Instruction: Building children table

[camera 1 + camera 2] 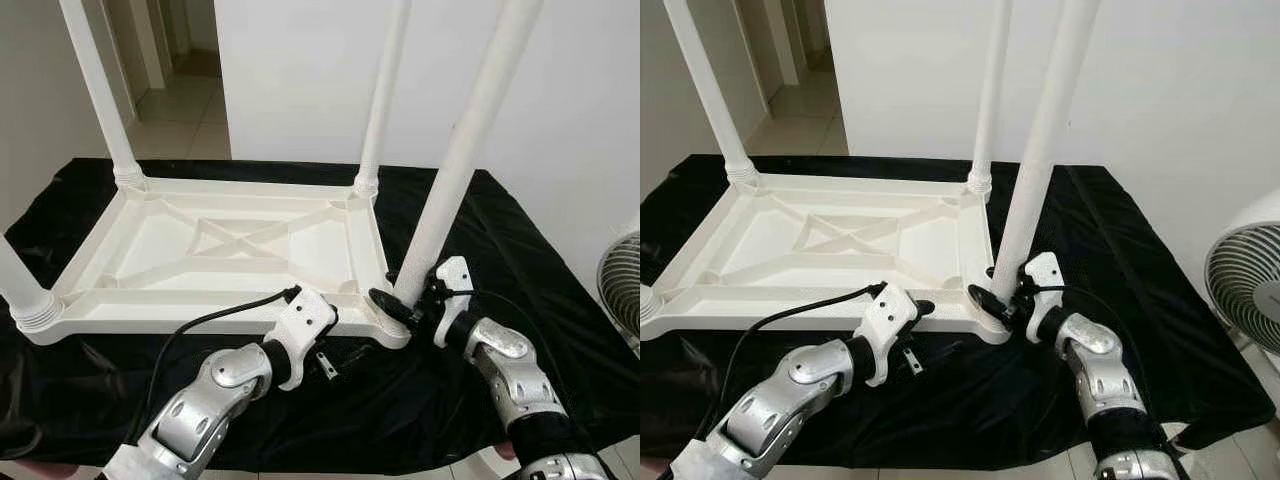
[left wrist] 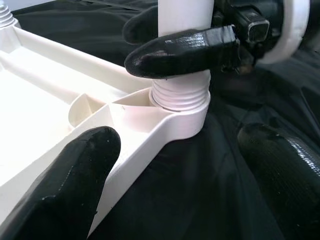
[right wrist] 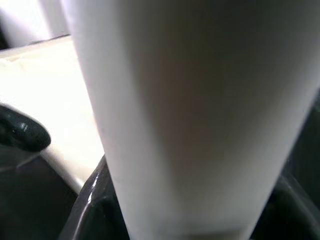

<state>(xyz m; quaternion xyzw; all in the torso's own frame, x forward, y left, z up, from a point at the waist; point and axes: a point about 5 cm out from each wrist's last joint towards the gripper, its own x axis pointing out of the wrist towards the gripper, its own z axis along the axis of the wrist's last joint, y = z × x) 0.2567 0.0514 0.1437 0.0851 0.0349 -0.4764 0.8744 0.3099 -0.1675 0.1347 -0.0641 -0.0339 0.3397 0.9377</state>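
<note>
A white plastic children's table (image 1: 200, 318) lies upside down on a black cloth. All four of its legs stand up: far left (image 1: 95, 80), far right (image 1: 385, 90), near left and near right (image 1: 465, 150). My right gripper (image 1: 402, 298) is shut on the near right leg just above its threaded base (image 2: 180, 95), with one finger (image 2: 180, 50) wrapped across it. My left gripper (image 1: 932, 328) is open at the table's front rim, close to that corner. One of its fingers (image 2: 70, 185) is over the table's underside, the other (image 2: 285, 170) over the cloth. The leg (image 3: 190, 100) is very close in the right wrist view.
The black cloth (image 1: 500, 230) covers the work surface, whose front edge runs just below my arms. A white fan (image 1: 1250, 290) stands at the right. A white wall rises behind the table, and a doorway opens at the far left. The near left leg (image 1: 20, 290) shows at the left edge.
</note>
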